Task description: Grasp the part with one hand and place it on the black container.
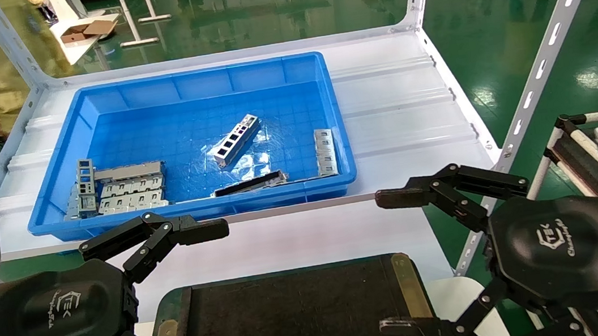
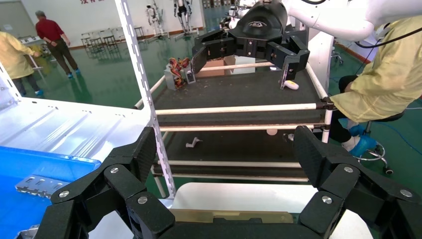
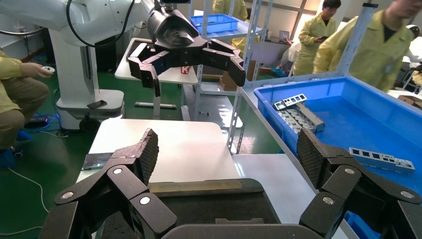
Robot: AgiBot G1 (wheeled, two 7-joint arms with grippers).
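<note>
The part (image 1: 237, 139), a slim shiny silver strip with rectangular cut-outs, lies slanted in the middle of the blue bin (image 1: 97, 104). A similar strip (image 1: 325, 151) leans at the bin's right wall. The black container (image 1: 294, 317) lies in front of the bin, between my two grippers. My left gripper (image 1: 223, 291) hangs open and empty over its left end. My right gripper (image 1: 387, 262) hangs open and empty over its right end. A silver strip with cut-outs (image 3: 380, 159) also shows in the right wrist view.
A wide grey stack of stamped plates (image 1: 130, 187) sits in the bin's near-left corner. A thin dark strip (image 1: 251, 183) lies by its near wall. White rack posts (image 1: 541, 52) stand at the shelf corners. A tube cart (image 1: 570, 146) stands at the right. People are nearby.
</note>
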